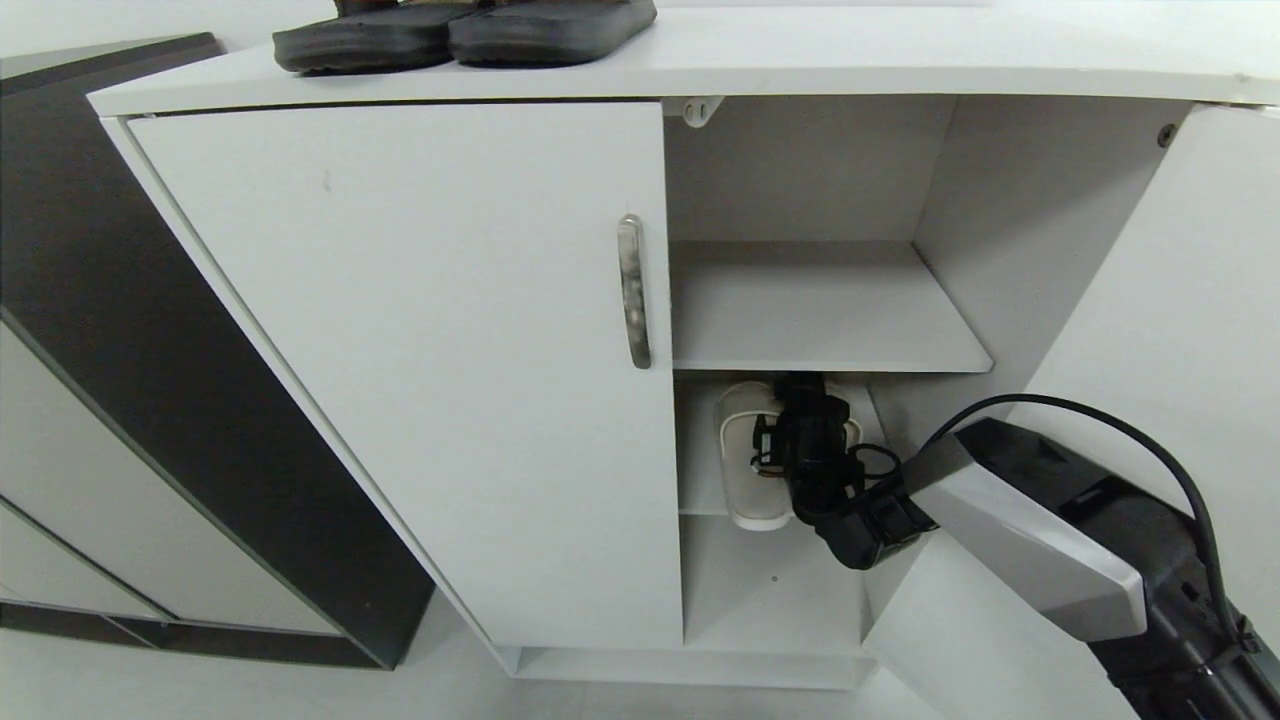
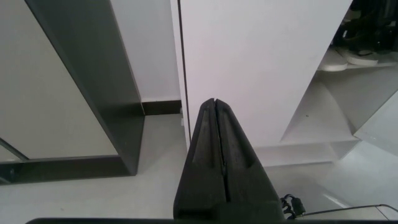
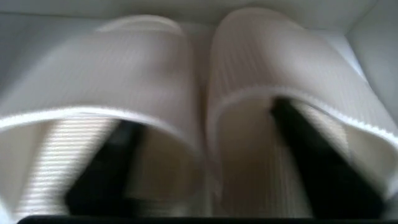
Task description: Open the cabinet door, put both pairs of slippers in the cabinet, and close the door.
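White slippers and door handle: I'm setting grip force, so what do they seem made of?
White slippers: likely soft foam or rubber, matte, with ribbed straps. Door handle: probably brushed metal, going by its dull silver sheen.

Home entryway, white shoe cabinet (image 1: 400, 350), dark slippers (image 1: 470, 38)

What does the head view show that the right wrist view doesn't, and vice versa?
Head view adds: dark slippers on the cabinet top, the closed left door with its handle, the upper shelf, and the swung-open right door.
Right wrist view adds: the ribbed straps of the white slippers, up close.
Shared: the white slippers, which sit under the upper shelf, with the right end effector at them.
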Controlling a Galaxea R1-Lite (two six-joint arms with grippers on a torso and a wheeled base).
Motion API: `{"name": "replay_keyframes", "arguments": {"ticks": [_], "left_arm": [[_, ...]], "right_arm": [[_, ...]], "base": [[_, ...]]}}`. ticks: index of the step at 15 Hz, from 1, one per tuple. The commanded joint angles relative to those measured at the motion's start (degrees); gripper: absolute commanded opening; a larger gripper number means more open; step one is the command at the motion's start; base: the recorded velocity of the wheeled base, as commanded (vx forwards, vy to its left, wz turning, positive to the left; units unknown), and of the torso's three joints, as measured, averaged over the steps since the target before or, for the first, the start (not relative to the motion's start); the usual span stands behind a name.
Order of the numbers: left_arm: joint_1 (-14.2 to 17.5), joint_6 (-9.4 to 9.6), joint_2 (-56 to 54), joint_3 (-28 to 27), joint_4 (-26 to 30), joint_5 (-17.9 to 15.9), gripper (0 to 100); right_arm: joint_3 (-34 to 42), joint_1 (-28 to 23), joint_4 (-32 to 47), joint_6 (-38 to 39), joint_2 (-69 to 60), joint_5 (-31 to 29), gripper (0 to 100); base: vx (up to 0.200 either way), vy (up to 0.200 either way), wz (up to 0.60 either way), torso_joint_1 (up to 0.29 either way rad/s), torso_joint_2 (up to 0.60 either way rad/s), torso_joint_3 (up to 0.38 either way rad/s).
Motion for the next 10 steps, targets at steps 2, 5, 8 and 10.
{"name": "replay_keyframes", "arguments": {"ticks": [2, 5, 8, 10], "left_arm": [[0.0, -0.01, 0.05, 0.0, 0.02, 0.0, 0], [0.0, -0.01, 0.05, 0.0, 0.02, 0.0, 0], [0.0, -0.01, 0.05, 0.0, -0.07, 0.0, 0], [0.0, -0.01, 0.05, 0.0, 0.02, 0.0, 0]], "right_arm": [[7.15, 1.49, -2.75, 0.09, -5.29, -3.26, 100], [21.03, 4.75, -8.81, 0.0, -13.28, -3.53, 100], [35.09, 7.47, -15.32, 0.09, -19.96, -3.44, 100], [42.48, 9.14, -19.45, 0.09, -22.69, -3.44, 100]], "base": [[0.0, 0.0, 0.0, 0.0, 0.0, 0.0], [0.0, 0.0, 0.0, 0.0, 0.0, 0.0], [0.0, 0.0, 0.0, 0.0, 0.0, 0.0], [0.0, 0.0, 0.0, 0.0, 0.0, 0.0]]}}
